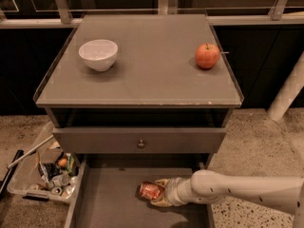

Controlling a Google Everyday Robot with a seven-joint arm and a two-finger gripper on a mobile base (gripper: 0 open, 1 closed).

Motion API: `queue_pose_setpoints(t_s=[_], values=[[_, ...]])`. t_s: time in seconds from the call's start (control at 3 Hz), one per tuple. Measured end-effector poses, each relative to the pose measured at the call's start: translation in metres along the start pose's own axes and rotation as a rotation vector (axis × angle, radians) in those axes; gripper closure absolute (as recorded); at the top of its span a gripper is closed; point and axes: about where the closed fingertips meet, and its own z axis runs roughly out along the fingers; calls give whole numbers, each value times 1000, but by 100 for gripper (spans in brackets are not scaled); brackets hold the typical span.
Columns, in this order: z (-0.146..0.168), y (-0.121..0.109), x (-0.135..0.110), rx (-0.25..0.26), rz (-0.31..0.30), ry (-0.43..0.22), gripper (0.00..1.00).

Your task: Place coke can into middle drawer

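The middle drawer [109, 203] is pulled out at the bottom of the view, a grey tray with a flat floor. My gripper [156, 193] reaches in from the right on a white arm and is shut on the coke can [149, 190]. The red can lies on its side, low over the drawer floor near the middle; I cannot tell if it touches the floor.
A shut grey drawer front with a small knob [140, 144] sits above the open drawer. On the cabinet top [147, 80] are a white bowl [98, 54] and a red-orange apple [207, 56]. A clear bin of clutter [45, 172] stands on the floor at left.
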Motion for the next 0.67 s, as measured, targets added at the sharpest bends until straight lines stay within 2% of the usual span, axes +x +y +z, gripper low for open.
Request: queue_pose_setpoints(t_s=[0.33, 0.67], values=[[1, 2, 1, -3, 2, -1, 81], [1, 2, 1, -3, 2, -1, 58]])
